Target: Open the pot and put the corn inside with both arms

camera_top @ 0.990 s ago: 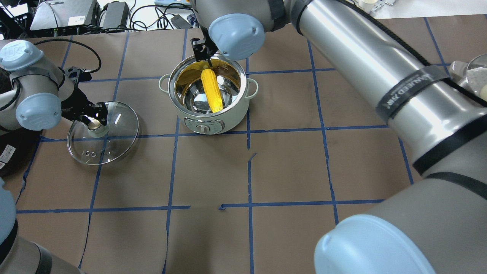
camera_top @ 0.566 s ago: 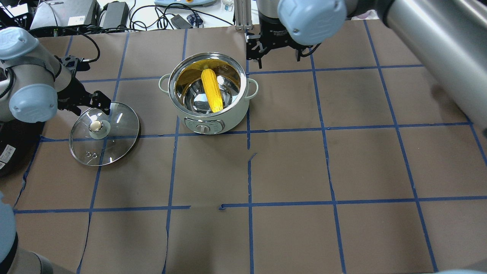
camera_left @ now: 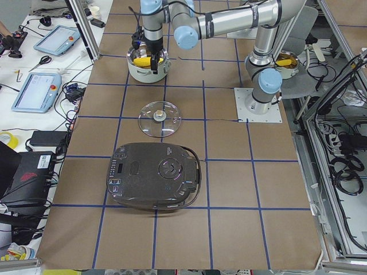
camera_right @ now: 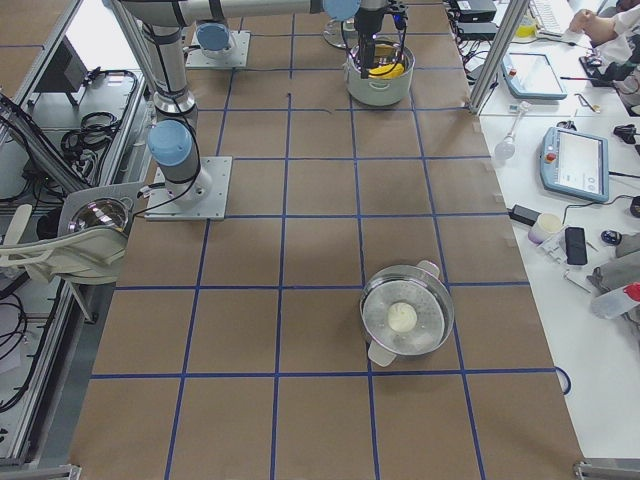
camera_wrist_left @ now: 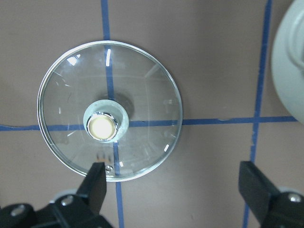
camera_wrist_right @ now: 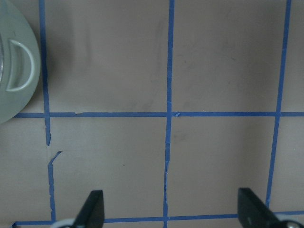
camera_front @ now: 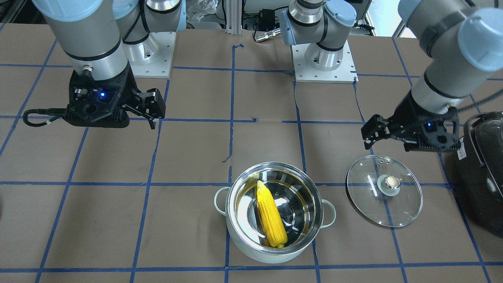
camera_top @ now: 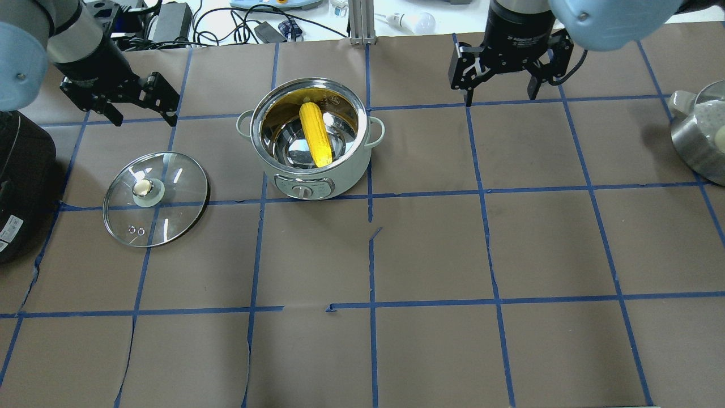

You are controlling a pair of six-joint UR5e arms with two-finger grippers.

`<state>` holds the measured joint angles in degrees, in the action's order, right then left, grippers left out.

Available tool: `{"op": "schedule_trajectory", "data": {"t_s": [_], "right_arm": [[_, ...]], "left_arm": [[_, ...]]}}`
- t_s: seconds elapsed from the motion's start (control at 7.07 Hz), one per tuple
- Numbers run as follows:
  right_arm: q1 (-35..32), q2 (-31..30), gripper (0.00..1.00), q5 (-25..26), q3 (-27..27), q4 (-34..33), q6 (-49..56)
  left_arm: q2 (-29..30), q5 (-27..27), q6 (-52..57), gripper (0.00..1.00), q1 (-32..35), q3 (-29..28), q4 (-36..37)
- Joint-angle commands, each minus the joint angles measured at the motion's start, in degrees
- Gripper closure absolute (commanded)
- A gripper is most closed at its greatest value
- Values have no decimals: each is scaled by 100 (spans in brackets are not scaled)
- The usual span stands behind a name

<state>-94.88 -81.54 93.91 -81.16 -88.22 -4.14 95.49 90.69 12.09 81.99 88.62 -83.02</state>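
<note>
The pot (camera_top: 351, 170) stands open at the table's far centre, with the yellow corn (camera_top: 315, 134) lying slanted inside it; both also show in the front view, pot (camera_front: 251, 255) and corn (camera_front: 270, 214). The glass lid (camera_top: 170, 192) lies flat on the table left of the pot. My left gripper (camera_top: 145, 120) is open and empty, raised beyond the lid. In the left wrist view its gripper (camera_wrist_left: 175, 190) looks down on the lid (camera_wrist_left: 142, 95). My right gripper (camera_top: 499, 99) is open and empty, right of the pot. The right wrist view (camera_wrist_right: 171, 209) shows a pot handle (camera_wrist_right: 19, 66).
A large black appliance (camera_top: 22, 187) sits at the left table edge, near the lid. A second steel pot (camera_top: 699, 136) stands at the right edge. Blue tape lines grid the brown table cover. Cables and devices lie beyond the far edge.
My left gripper has let go of the lid knob and moved up and away from the lid. My right gripper has left the corn in the pot and swung away to the right.
</note>
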Motion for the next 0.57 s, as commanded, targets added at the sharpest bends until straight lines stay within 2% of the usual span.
{"op": "schedule_trajectory", "data": {"t_s": [0.0, 0.14, 0.42], "right_arm": [[162, -623, 0, -30, -939, -45, 185], [162, -844, 0, -13, -1189, -81, 203], [189, -934, 0, -21, -1165, -73, 142]], "left_arm": [[-530, 53, -730, 0, 842, -29, -241], [-575, 37, -908, 0, 967, -46, -224], [-724, -16, -910, 0, 1021, -20, -285]]}}
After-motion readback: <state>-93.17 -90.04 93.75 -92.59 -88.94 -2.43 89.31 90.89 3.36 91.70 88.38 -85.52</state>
